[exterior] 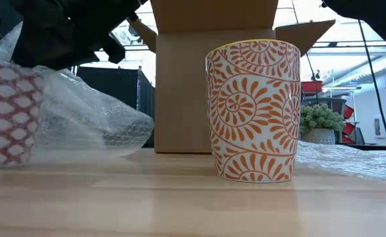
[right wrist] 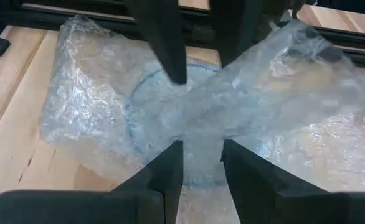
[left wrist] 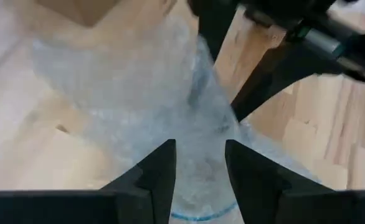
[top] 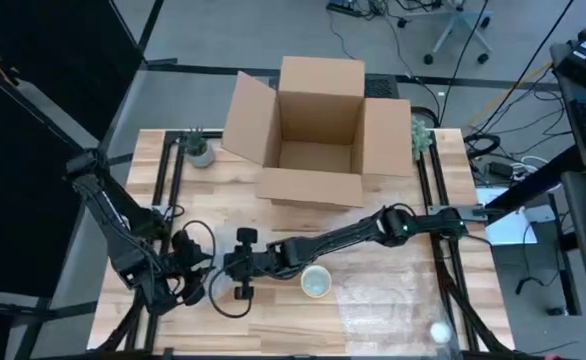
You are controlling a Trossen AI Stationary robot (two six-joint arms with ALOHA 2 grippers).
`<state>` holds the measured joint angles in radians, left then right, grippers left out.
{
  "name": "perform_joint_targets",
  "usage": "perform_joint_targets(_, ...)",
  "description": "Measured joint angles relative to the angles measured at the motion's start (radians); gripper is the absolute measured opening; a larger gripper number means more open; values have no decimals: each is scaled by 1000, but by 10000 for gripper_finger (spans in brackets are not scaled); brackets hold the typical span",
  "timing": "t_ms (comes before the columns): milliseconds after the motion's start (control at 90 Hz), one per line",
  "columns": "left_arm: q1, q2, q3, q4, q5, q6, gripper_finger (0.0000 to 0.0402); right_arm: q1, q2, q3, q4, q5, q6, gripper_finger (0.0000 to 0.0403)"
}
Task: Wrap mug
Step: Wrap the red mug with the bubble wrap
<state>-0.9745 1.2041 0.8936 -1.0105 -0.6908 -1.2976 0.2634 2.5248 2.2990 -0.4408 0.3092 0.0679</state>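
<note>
Currently, both arms: meet over near-left part of table, working same bundle.

Mug being wrapped [right wrist: 170, 118]: stands under bubble wrap [right wrist: 95, 106] at near-left, its round rim showing thru the plastic in both wrist views; low view shows a red-lattice mug [exterior: 8, 118] inside the film at far left of that pic, prob the same one, standing upright.

Left gripper [left wrist: 199, 163]: fingers apart w/ wrap in view between them, open right above the mug, prob to pin one end so sheet can't slide.

Right gripper [right wrist: 202, 163]: reaches across from right side of table, fingers apart over the wrap; seems to be about to draw film tight over the mug, opposite the left gripper.

Orange-pattern mug [top: 316, 282]: upright on bare wood just right of the bundle, unwrapped, under the right arm's forearm; likely waiting its turn.

Box [top: 318, 135]: open cardboard, flaps out, far-centre of table; prob destination for wrapped pieces.

More wrap [top: 413, 315]: loose sheet spread near-right, spare stock by the look of it.

Plants: small potted one [top: 201, 150] far-left, another [top: 420, 135] far-right beside box; clear of the work.

Stage (my guess): mid-wrap, film over mug but ends not tucked.

Risk: opposing pulls could tip mug over or tear film.
</note>
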Motion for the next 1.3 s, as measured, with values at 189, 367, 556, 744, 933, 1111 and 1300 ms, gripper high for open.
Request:
perform_joint_targets(189, 29, -1, 46, -114, -88, 21, 128, 0, 0, 0, -3, 0, -1, 102)
perform_joint_targets(367, 101, -1, 37, -105, 5, 82, 128, 0, 0, 0, -4, 0, -1, 102)
perform_joint_targets(556, 152, -4, -21, -32, 86, 204, 128, 0, 0, 0, -6, 0, -1, 102)
perform_joint_targets(744, 177, -76, -21, -29, 147, 223, 145, 0, -1, 0, -14, 0, -1, 102)
perform_joint_targets(933, 224, -120, -21, -28, 204, 286, 211, -3, -1, 0, -14, -1, -1, 102)
perform_joint_targets(1111, 269, -85, -61, -16, 209, 317, 262, -3, -1, 0, -15, -1, -1, 102)
perform_joint_targets(1300, 293, -2, -143, 48, 220, 275, 269, -4, -1, 0, -15, -1, -1, 102)
